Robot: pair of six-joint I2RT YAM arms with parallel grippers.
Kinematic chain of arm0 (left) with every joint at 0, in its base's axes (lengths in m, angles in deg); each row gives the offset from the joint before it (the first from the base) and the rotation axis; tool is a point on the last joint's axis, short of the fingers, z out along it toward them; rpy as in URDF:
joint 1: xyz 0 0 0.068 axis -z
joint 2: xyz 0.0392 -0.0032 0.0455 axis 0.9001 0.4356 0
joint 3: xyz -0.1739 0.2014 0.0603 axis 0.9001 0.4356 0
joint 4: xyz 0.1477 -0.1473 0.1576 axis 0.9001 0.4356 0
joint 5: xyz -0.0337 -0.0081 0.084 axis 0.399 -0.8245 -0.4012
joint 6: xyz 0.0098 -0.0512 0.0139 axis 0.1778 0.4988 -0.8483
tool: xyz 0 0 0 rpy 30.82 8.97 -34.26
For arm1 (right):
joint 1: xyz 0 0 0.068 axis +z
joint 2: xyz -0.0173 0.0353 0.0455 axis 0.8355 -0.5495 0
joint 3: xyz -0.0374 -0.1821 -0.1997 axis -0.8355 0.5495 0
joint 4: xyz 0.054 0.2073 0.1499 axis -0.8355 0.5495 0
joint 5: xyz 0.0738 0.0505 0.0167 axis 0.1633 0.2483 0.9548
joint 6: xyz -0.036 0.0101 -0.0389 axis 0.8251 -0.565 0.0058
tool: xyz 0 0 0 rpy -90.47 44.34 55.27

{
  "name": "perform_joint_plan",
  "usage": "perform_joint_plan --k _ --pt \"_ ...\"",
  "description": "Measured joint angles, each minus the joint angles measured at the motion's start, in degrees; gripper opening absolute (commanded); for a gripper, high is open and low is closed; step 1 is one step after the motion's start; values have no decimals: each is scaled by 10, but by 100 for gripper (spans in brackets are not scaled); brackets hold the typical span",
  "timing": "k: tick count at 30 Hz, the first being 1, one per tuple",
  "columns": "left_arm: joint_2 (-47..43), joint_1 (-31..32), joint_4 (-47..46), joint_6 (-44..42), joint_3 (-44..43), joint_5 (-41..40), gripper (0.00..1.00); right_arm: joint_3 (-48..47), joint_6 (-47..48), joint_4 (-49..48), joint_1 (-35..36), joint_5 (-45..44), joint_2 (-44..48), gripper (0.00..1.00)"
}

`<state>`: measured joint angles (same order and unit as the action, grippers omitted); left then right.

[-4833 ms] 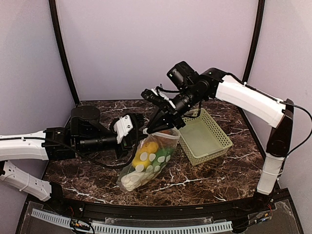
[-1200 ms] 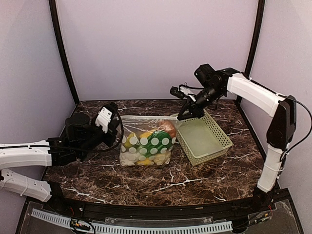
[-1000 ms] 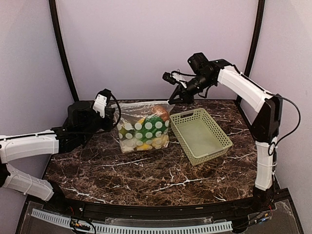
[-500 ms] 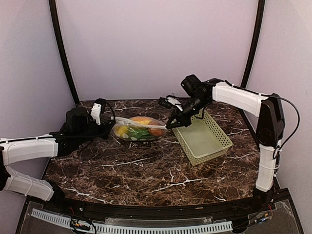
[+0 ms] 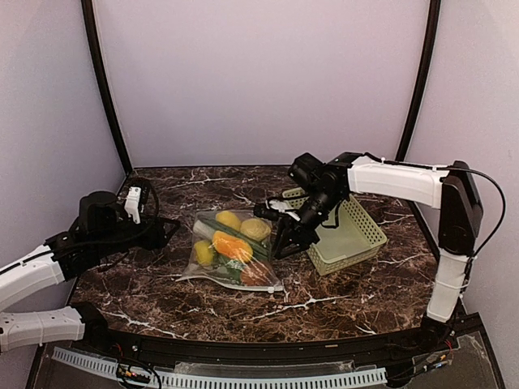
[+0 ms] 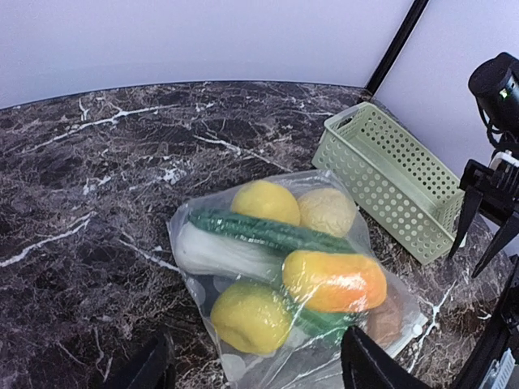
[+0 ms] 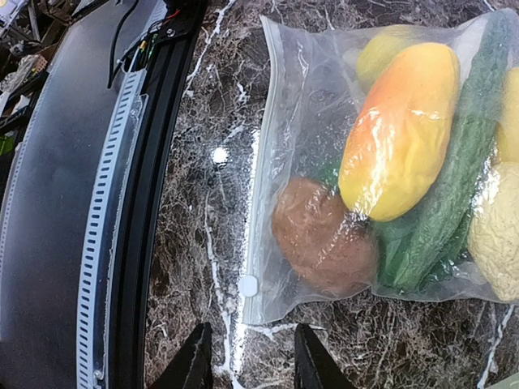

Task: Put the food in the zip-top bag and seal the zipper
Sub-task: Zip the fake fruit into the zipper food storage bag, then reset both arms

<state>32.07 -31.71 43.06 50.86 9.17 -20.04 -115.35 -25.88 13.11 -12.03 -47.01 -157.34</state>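
- Half a second earlier the zip-top bag (image 5: 231, 251) hung stretched between both grippers. Now it lies flat on the dark marble table (image 5: 340, 300), left of centre, with neither gripper touching it.
- The left gripper (image 6: 253, 344) has let go and drawn back to the left, well apart from the bag. Its fingers stand wide with nothing between them.
- The right gripper (image 5: 284, 241) has come down to just beside the bag's right end. Its fingers are spread and grip nothing.
- A second ago the dotted face showed; now the food shows clearly through the plastic.
- The food is all inside the bag: a green cabbage (image 6: 259, 231) with a white stem (image 6: 211, 253), two yellow pieces (image 5: 228, 219), a pale piece (image 5: 255, 229), an orange piece (image 5: 231, 245) and a brown piece (image 5: 255, 274).
- A light green slotted basket (image 5: 345, 255) sits right of the bag. The right arm reaches across its left rim.
- The right wrist view shows the zipper (image 7: 258, 186), a whitish strip along the bag's edge, lying flat with a small white round spot (image 7: 247, 285) beside it. Whether it is pressed shut all along cannot be told.
- The left wrist view shows the right gripper's spread fingers (image 6: 470, 219) against the basket's far end.
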Motion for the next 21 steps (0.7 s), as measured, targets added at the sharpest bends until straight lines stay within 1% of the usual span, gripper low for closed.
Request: perform_joint_plan --k 2,5,6,7,9,11,13,14,15,16,17,19,21 --pt "-3 0 43 -13 -36 3 74 -4 -1 11 -3 2 6 34" --pt "5 0 75 -36 -83 -2 75 -29 -6 28 -12 5 17 37" --pt "13 0 82 -46 -101 -7 78 -42 -10 31 -18 7 21 38" --pt "24 0 87 -56 -119 -16 88 -54 -13 33 -25 8 25 38" --pt "57 0 98 -80 -162 -38 98 -82 -23 35 -52 9 36 40" --pt "96 0 109 -98 -210 -68 99 -108 -37 32 -94 10 51 42" --pt "127 0 118 -108 -252 -102 99 -123 -53 23 -140 6 69 48" --pt "143 0 120 -111 -275 -124 99 -126 -63 15 -168 3 80 51" --pt "157 0 124 -116 -296 -142 99 -127 -76 4 -195 -4 93 62" --pt "170 0 127 -121 -318 -159 99 -126 -90 -9 -222 -13 106 89" --pt "182 0 134 -126 -339 -174 99 -122 -106 -29 -249 -23 122 97" --pt "203 0 144 -136 -376 -199 99 -99 -141 -80 -297 -52 159 99" --pt "216 0 143 -147 -392 -221 99 -45 -189 -152 -345 -101 215 99"
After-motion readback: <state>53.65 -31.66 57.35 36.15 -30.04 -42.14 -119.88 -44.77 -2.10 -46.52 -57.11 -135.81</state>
